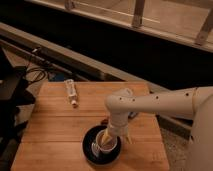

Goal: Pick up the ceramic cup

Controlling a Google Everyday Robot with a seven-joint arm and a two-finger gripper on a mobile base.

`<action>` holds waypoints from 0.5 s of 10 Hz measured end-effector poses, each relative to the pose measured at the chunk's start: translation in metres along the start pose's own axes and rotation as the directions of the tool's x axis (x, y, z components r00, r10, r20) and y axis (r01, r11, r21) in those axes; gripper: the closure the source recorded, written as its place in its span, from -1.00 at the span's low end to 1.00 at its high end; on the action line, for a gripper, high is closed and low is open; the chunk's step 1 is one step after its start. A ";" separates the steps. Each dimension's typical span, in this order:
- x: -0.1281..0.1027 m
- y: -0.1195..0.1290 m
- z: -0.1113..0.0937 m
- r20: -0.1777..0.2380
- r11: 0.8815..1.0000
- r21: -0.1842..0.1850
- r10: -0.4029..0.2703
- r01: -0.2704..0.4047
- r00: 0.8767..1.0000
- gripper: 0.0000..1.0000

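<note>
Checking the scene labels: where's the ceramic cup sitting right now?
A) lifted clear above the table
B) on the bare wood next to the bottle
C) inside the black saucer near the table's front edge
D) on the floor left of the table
C: the ceramic cup sits within the black saucer at the front of the wooden table, with the gripper down at it; the bottle lies apart, farther back.

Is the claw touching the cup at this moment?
Cannot tell. In the camera view the claw reaches down right at the cup inside the saucer, overlapping its rim, but no plain contact or gap shows.
</note>
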 end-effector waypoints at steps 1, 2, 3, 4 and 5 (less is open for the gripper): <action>-0.002 0.000 0.003 0.003 1.000 0.006 -0.008 0.008 1.000 -0.39; -0.004 0.005 0.001 0.015 1.000 0.008 -0.021 0.021 1.000 -0.19; -0.003 0.006 -0.008 0.021 1.000 0.003 -0.026 0.026 0.999 0.04; -0.001 0.005 -0.014 0.017 1.000 -0.003 -0.030 0.030 0.999 0.23; 0.000 0.005 -0.018 0.015 0.999 -0.008 -0.037 0.037 0.999 0.42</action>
